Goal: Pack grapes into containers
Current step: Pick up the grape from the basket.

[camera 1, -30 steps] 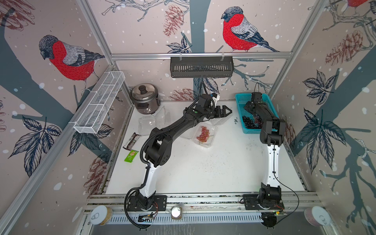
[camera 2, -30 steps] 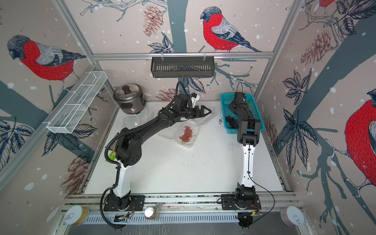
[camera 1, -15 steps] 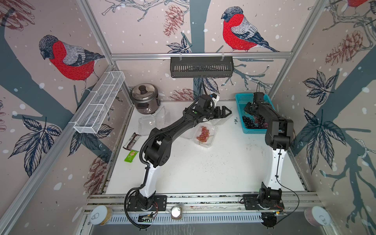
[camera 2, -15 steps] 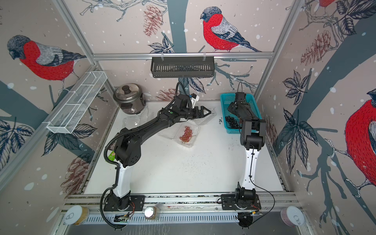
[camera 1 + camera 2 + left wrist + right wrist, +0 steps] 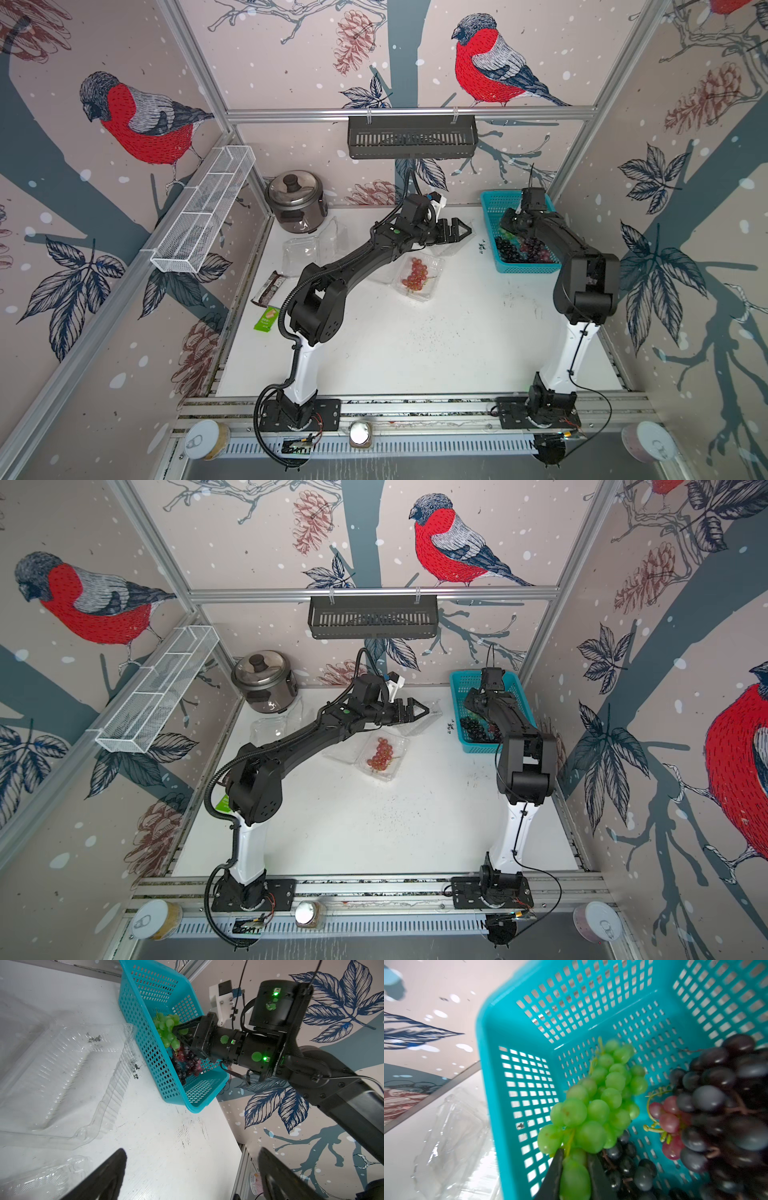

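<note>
Grapes: the green bunch point(image 5: 593, 1101) is in the right pincer point(image 5: 576, 1154). Its near end is pinched between the two fingers and the rest hangs beyond the tips, inside the basket point(image 5: 512, 1028).
Right pincer: it has narrowed over the last second. The jaws are now nearly together, clamped on the bunch's nearest grapes.
Lift: probably just begun. The wrist view is smeared, so I cannot tell whether the bunch is clear of the basket floor.
Beside the pincer: dark grapes point(image 5: 716, 1095) and a small red bunch point(image 5: 668, 1118) lie to one side of the fingers, not held.
Left pincer point(image 5: 463, 232): unchanged, with jaws wide apart and nothing held, hovering above an empty box point(image 5: 62, 1084).
Filled box point(image 5: 432, 291): it has red grapes point(image 5: 414, 272) inside and sits well apart from the right pincer.
Meaning: the grasp looks made. What remains is the carry out of the basket to the empty box below the left pincer.
</note>
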